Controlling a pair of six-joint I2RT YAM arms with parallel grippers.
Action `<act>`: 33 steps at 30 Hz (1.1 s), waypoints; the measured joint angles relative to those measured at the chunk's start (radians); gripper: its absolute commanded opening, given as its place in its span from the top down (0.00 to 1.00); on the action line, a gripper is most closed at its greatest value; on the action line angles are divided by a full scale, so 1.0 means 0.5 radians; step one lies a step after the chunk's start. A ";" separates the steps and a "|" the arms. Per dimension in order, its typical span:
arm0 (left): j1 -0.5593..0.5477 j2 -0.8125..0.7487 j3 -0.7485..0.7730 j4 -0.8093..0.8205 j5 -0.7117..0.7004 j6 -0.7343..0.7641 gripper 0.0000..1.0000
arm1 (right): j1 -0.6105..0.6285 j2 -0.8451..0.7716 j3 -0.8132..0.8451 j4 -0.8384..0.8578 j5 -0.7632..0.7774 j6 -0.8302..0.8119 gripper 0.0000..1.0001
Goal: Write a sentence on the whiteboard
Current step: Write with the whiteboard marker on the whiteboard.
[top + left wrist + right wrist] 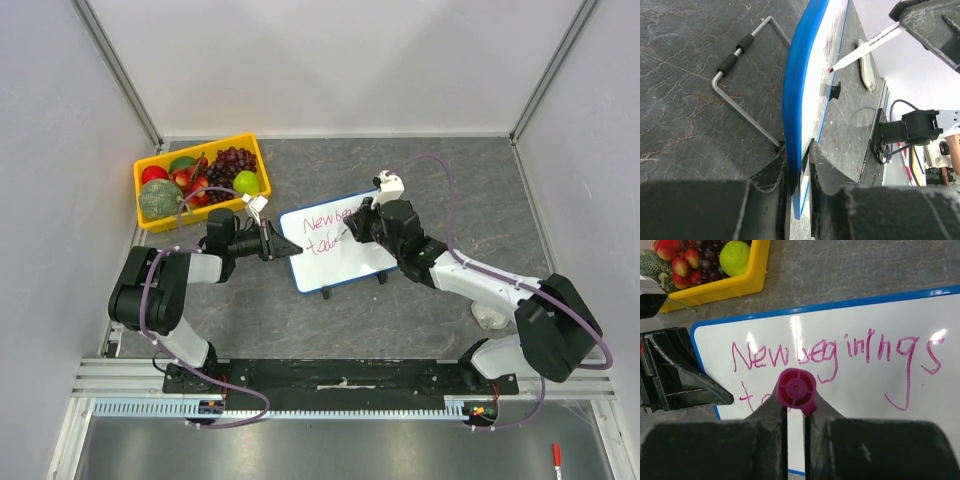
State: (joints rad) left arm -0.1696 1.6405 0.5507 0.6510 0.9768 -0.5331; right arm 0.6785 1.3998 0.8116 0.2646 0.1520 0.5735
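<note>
On the table (430, 170), the whiteboard (345, 268) is standing propped near the middle, its long axis running left to right between the arms, with the left pincer (280, 247) pinching its left edge. The right pincer (358, 225), clamping the marker (867, 46), is pressing the tip to the lower line of the unfinished sentence (840, 352). The next stroke is probably heading rightward along that axis.

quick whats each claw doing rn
left claw: closed on the whiteboard's blue edge
right claw: closed on the marker, tip at the whiteboard
</note>
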 measured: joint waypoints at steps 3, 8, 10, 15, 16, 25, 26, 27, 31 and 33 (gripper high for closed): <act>0.000 0.000 0.000 -0.007 -0.005 0.000 0.98 | 0.000 -0.005 -0.031 0.016 -0.018 0.005 1.00; 0.000 0.000 0.001 -0.008 -0.005 0.000 0.98 | 0.001 -0.025 -0.065 0.022 -0.033 0.005 1.00; 0.000 0.000 0.001 -0.008 -0.005 0.000 0.98 | 0.001 -0.034 -0.075 0.018 -0.034 0.005 1.00; 0.000 0.000 0.001 -0.007 -0.004 0.000 0.98 | 0.001 -0.052 -0.075 -0.012 -0.031 0.003 1.00; 0.000 0.000 0.001 -0.007 -0.004 0.000 0.98 | 0.001 -0.055 -0.075 -0.018 -0.031 0.002 1.00; 0.000 -0.002 0.001 -0.007 -0.003 0.001 0.98 | -0.002 -0.066 -0.031 -0.085 -0.021 -0.015 1.00; 0.000 -0.002 0.001 -0.007 -0.003 0.001 0.98 | -0.004 -0.067 -0.015 -0.091 -0.018 -0.016 1.00; 0.000 -0.002 0.001 -0.007 -0.002 0.000 0.98 | -0.004 -0.068 -0.002 -0.092 -0.014 -0.017 1.00; 0.000 -0.003 0.001 -0.008 -0.002 0.002 0.98 | -0.006 -0.080 0.034 -0.090 -0.005 -0.018 1.00; 0.000 -0.003 0.001 -0.007 -0.002 0.002 0.98 | -0.010 -0.082 0.044 -0.089 0.006 -0.018 1.00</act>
State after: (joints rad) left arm -0.1696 1.6390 0.5510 0.6476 0.9756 -0.5323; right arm 0.6735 1.3586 0.8337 0.2199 0.1551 0.5648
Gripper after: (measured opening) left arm 0.204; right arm 0.133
